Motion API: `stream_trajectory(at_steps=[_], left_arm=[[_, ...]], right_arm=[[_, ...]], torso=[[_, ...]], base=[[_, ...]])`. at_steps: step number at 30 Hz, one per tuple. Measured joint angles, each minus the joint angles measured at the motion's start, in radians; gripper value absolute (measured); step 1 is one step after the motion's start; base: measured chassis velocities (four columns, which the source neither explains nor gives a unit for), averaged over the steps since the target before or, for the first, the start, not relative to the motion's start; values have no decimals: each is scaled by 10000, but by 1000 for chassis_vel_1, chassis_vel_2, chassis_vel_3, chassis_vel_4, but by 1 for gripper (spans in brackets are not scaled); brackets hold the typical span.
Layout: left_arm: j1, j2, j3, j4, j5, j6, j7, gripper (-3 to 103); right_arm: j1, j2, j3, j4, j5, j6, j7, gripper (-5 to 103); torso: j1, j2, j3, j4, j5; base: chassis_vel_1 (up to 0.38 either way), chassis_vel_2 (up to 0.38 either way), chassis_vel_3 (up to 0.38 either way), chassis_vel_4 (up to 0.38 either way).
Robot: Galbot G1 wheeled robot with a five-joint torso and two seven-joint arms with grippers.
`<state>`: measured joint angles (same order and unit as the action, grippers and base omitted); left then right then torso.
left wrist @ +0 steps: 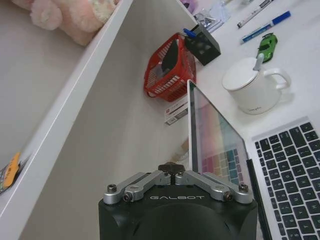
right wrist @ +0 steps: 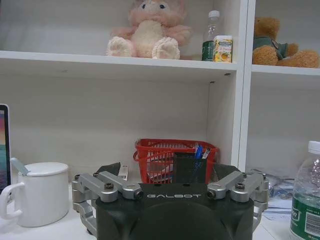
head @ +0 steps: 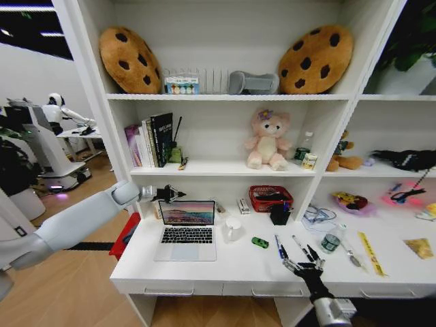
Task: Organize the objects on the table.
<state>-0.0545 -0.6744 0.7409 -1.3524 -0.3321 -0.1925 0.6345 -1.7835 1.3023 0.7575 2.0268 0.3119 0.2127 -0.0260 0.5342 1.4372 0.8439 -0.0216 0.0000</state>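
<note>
Right claw (head: pixel 304 262) hangs nearest my head camera, low over the desk's near edge, fingers spread wide and holding nothing. Left claw (head: pixel 169 194) sits far-left behind the laptop's raised lid; its fingers look drawn together on nothing, tips just beside the lid's top edge.

Progress, my read: little is sorted yet.
- Desk (head: pixel 225 272): white, drawers along the near edge, things scattered across it.
- Laptop (head: pixel 186 231): open, screen lit, left of centre. Lid not yet closed.
- White mug (head: pixel 232 229) with a spoon, just right of the laptop.
- Red basket (head: pixel 270 198) at the far wall, with a black pen holder (head: pixel 279 214) in front of it that already has a few pens in it.
- Blue pen (head: pixel 278 246) and black pen (head: pixel 302 246) lie loose, just beyond the right claw.
- Green toy car (head: pixel 259 242) sits between mug and pens, apart from both.

Surroundings: a water bottle (head: pixel 330 240) stands right of the pens, with more loose items beyond. Plush toy (head: pixel 267 140) and cookie cushions (head: pixel 129 59) sit on the shelves above.

Obstructions, judged: the mug stands close to the laptop. The bottle crowds the right claw's right side. The shelf overhang limits room above the left claw.
</note>
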Motion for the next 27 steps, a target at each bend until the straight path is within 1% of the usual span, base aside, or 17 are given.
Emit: stream_trajectory(at_steps=[1,2,4,5,6,9,10,13,16,18,19,20,21,23,26,27], left_arm=[[-80,18,86,-24,0,-41,207,0],[-80,18,86,-24,0,-41,207,0],[-404,23,300,-65,223,-267,1038,0],[-404,23,300,-65,223,-267,1038,0],[-505,12,332,-84,403,-357,1367,0],[-766,53,443,-358,952,-500,1982,0],[-766,53,443,-358,952,-500,1982,0],[-944,349,757,-1119,740,-425,2099,0],[-947,501,824,-1401,697,-374,2180,0],[-914,919,942,-2039,603,-313,2349,0],[-914,919,942,-2039,603,-313,2349,0],[-838,1121,947,-2267,594,-285,2398,0],[-611,1436,875,-2592,611,-280,2434,0],[-510,1537,818,-2690,631,-280,2434,0],[930,2316,-105,-3372,911,-284,2369,0],[930,2316,-105,-3372,911,-284,2369,0]], right_arm=[[-16,7,40,0,39,33,-17,100],[-16,7,40,0,39,33,-17,100],[-64,10,176,-59,147,135,-89,100],[-64,10,176,-59,147,135,-89,100],[-70,10,214,-104,183,168,-110,100],[-77,17,294,-201,295,240,-143,100],[-77,17,294,-201,295,240,-143,100],[-80,60,373,-263,407,291,-168,100],[-77,60,401,-297,443,302,-171,100],[-51,36,459,-363,547,318,-181,100],[-51,36,459,-363,547,318,-181,100],[-32,20,476,-396,581,318,-183,100],[1,-5,490,-429,615,319,-183,100],[12,-13,494,-435,621,318,-183,100],[61,-27,482,-435,620,312,-183,100],[61,-27,482,-435,620,312,-183,100]], torso=[[0,0,0,0,0],[0,0,0,0,0],[0,0,-1,0,1],[0,0,-1,0,1],[0,0,0,-1,1],[0,0,0,-3,3],[0,0,0,-3,3],[0,0,0,-2,1],[0,0,0,-2,1],[0,0,-1,-1,1],[0,0,-1,-1,1],[0,1,-1,0,1],[0,0,-1,1,-1],[0,0,-1,0,0],[0,1,-1,1,0],[0,1,-1,1,0]], base=[[0,0,0,0],[0,0,0,0],[0,0,0,0],[0,0,0,0],[0,0,0,0],[0,0,0,0],[0,0,0,0],[0,0,0,0],[0,0,0,0],[0,0,0,0],[0,0,0,0],[0,0,0,0],[0,0,0,0],[0,0,0,0],[0,0,0,0],[0,0,0,0]])
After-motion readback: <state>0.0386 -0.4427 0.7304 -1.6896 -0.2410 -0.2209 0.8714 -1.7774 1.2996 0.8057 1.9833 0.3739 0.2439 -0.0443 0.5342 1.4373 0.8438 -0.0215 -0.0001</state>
